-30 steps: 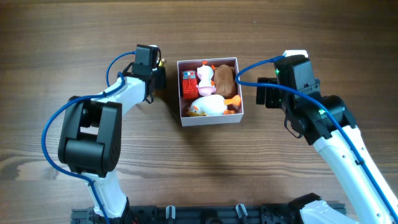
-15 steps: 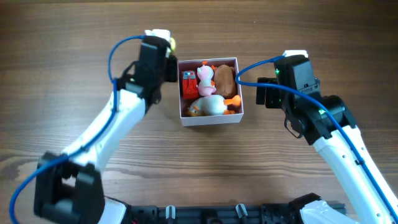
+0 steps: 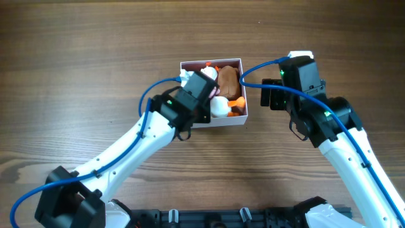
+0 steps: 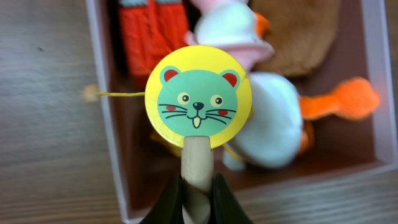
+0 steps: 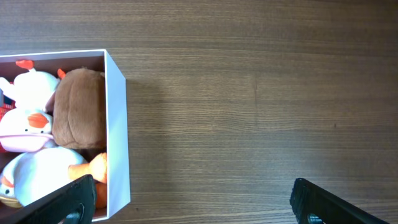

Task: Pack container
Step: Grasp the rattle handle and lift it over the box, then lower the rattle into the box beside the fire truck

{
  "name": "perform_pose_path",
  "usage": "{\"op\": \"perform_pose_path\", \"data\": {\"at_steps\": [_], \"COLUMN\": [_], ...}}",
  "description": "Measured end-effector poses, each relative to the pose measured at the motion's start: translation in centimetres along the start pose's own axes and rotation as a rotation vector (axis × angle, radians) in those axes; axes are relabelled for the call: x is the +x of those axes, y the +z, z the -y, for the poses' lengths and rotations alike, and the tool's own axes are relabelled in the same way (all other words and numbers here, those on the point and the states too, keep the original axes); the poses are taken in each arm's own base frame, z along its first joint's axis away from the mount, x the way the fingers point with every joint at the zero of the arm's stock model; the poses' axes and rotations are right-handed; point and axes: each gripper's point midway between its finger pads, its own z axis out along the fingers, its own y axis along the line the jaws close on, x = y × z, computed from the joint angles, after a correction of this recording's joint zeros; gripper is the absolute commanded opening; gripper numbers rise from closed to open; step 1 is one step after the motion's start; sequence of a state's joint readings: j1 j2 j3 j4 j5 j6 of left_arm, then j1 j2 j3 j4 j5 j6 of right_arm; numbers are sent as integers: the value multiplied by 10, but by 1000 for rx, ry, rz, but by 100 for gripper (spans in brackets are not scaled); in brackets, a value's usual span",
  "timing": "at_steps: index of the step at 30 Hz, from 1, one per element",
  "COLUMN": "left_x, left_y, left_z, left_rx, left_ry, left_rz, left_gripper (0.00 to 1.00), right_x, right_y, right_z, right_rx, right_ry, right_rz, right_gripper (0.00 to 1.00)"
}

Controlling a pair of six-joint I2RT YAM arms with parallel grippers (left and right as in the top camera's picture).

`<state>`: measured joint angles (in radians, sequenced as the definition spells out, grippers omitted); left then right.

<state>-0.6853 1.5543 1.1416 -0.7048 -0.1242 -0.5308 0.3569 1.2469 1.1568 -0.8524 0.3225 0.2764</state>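
While the container [image 5: 117,137] already holds plush toys [image 4: 273,124], my left tool [image 4: 198,186] pinches the cat-face rattle [image 4: 198,96] by its stick above them, unreleased.

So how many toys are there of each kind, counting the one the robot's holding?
White plush birds: 2
Brown plush toy: 1
Red knitted toy: 1
Cat-face stick toy, in the left gripper: 1
Total: 5
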Motion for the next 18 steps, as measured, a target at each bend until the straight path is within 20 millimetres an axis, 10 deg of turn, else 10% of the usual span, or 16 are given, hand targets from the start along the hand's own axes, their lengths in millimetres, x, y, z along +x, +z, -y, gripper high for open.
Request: {"op": "perform_pose_path", "data": {"at_steps": [8,18], "left_x": [13,2], "left_y": [-4,-2], "left_z": [31,20], "left_rx": [60,-14], "left_ry": [29,19], "left_rz": [0,63], "left_gripper": [4,4], "right_x": [0,0], "right_y": [0,0], "right_z": [0,0], "right_rx": [0,0], "right_ry": [0,0], "right_rz": [0,0], "right_gripper": [99,100]}}
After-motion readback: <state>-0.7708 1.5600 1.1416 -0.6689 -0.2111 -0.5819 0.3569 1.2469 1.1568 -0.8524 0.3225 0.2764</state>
